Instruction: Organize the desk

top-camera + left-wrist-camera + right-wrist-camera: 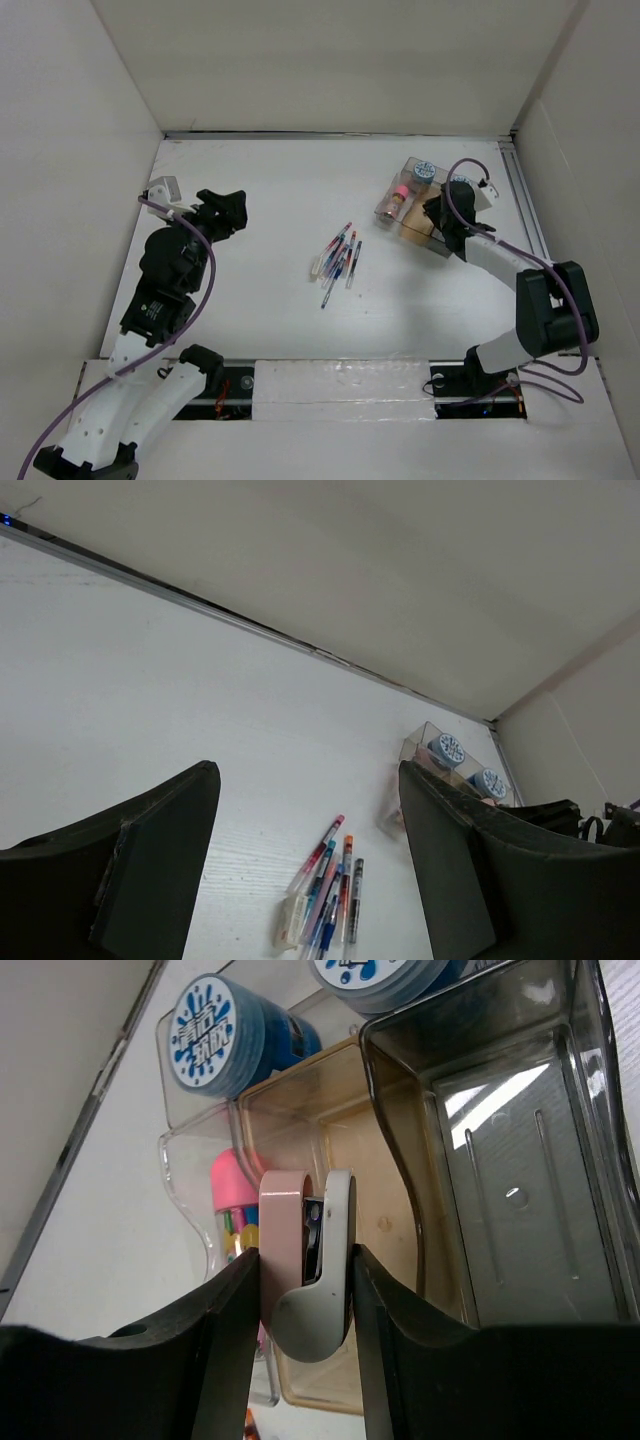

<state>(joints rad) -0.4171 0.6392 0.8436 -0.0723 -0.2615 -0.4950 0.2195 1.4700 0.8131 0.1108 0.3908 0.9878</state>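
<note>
A: What is held by the right end effector (303, 1270)?

B: A pink-and-white item (292, 1210) is clamped between its fingers and held over the tan compartment of the box (590, 1110). What the item is cannot be told.

A: And the left end effector (305, 815)?

B: Its fingers are held apart with nothing between them, above the left part of the bench (270, 180), which fills the white-walled enclosure.

A: What can be counted as done?

B: Two blue tubs (215, 1045) and a pink thing (232, 1180) are seen stowed in the box, which is set at the far right of the bench.

A: What is left?

B: The held item is judged not yet released. The pens (338, 262) are seen loose in a heap mid-bench, well apart from the box. They are judged to be most of the remaining work.
</note>
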